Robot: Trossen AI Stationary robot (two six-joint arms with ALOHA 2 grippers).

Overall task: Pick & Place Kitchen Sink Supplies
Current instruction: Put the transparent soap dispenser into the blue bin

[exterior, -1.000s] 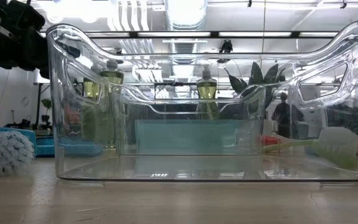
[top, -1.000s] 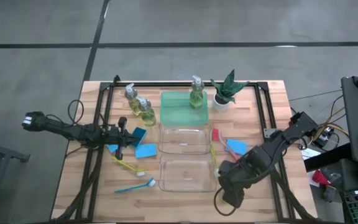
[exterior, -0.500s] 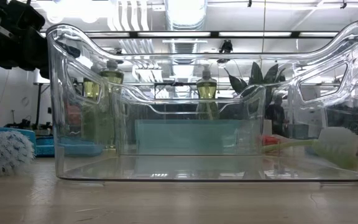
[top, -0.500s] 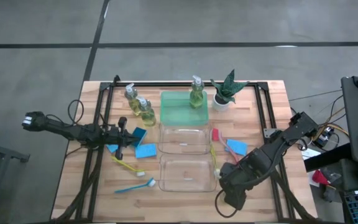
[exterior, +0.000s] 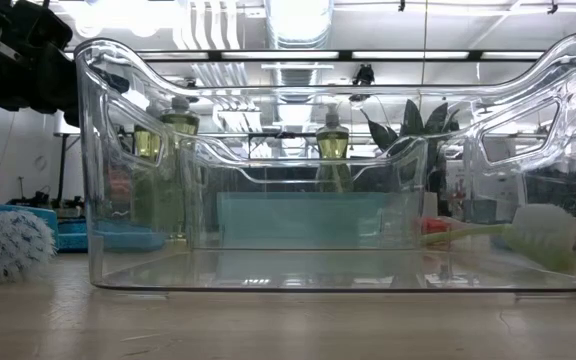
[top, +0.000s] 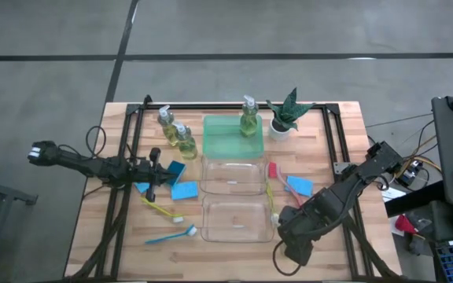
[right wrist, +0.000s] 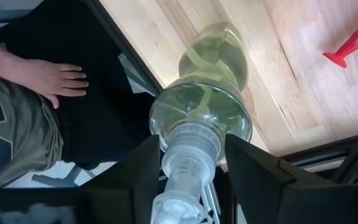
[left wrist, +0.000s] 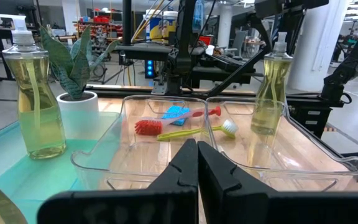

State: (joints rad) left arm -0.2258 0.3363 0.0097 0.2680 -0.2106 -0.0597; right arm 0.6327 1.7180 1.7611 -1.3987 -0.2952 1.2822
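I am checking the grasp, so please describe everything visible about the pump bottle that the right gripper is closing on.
The pump bottle is small, of clear plastic, filled with yellow-green liquid, with a clear pump top and a tube visible inside. The right gripper is closing on it, its dark jaws on both sides just below the pump. The bottle points away from the wrist camera, over the wooden table near its dark frame edge. Whether its base touches the table cannot be told.

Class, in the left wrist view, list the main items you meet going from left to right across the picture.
Pump bottle → potted plant → red brush → yellow brush → second pump bottle.
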